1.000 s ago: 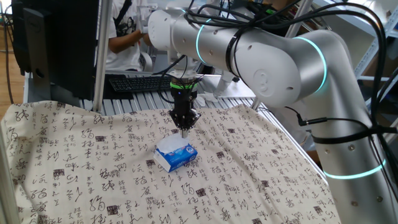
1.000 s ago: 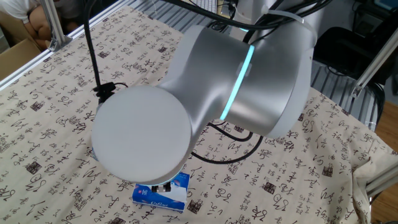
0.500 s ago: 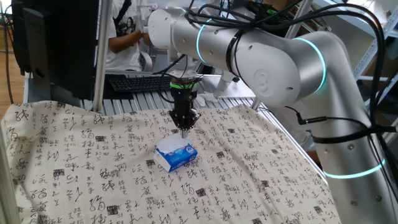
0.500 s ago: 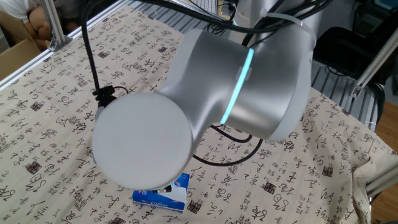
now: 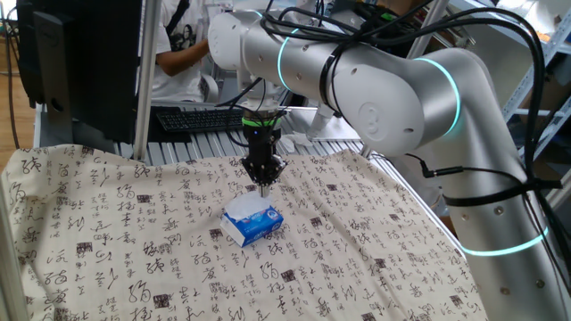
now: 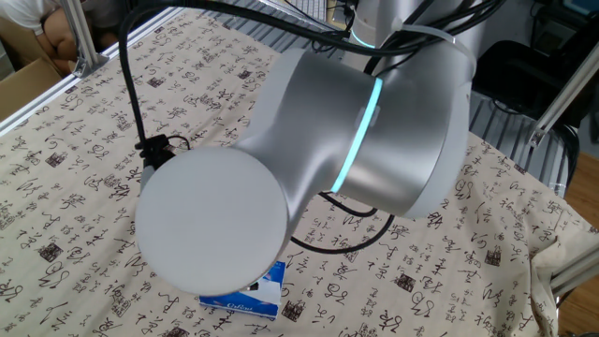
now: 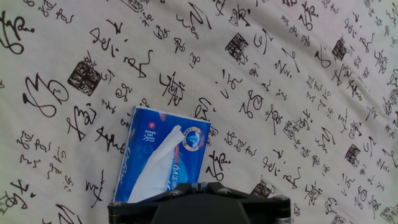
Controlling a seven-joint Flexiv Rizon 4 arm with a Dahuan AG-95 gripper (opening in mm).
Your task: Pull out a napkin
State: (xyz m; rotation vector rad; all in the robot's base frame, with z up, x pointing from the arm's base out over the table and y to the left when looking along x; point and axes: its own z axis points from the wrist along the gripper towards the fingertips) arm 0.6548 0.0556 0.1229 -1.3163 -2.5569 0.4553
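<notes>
- Spread under everything: calligraphy-print tablecloth (image 5: 107, 241), reaching out on all sides of the pincer.
- Looming over the other fixed view: bulky arm joint (image 6: 211, 220), hiding the pincer there and most of the pack below.
- Beyond the pincer, past the cloth's far edge: black keyboard (image 5: 198, 118).
- Directly beneath the pincer (image 5: 264, 188): blue tissue pack (image 7: 163, 163), white napkin (image 7: 157, 172) poking from its slot.
- Fingertips just above the napkin; closed.

Obscured: most of the tissue pack (image 6: 251, 294) behind the arm's joint (image 6: 211, 220) in the other fixed view; person (image 5: 177, 45) partly hidden behind a pole (image 5: 146, 80).
</notes>
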